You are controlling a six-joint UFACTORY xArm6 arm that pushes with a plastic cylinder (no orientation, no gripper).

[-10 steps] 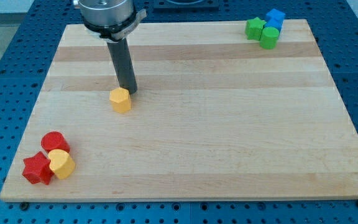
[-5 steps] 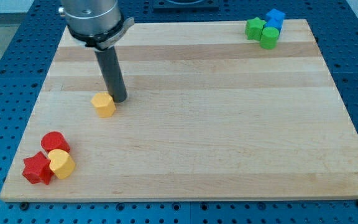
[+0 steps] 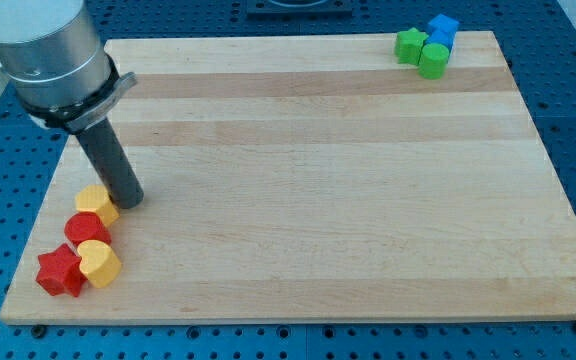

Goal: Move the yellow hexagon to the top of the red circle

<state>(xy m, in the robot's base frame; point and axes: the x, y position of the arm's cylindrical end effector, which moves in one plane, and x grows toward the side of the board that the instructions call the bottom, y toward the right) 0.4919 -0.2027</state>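
My tip (image 3: 131, 202) is pressing the yellow hexagon block's (image 3: 95, 204) right side, holding nothing, the hexagon touching the red circle block (image 3: 87, 229) from above.

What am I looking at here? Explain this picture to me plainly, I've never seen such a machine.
This is one camera picture, looking down at a wooden board. The grey cylinder at the view's top left is a robot arm ending in a dark rod. It grips nothing; its tip only slides along the board and pushes blocks. The tip sits just right of the yellow hexagon, which lies right above the red circle, apparently touching it. Below those are a red star and a yellow heart. At the top right are two green blocks and two blue blocks.
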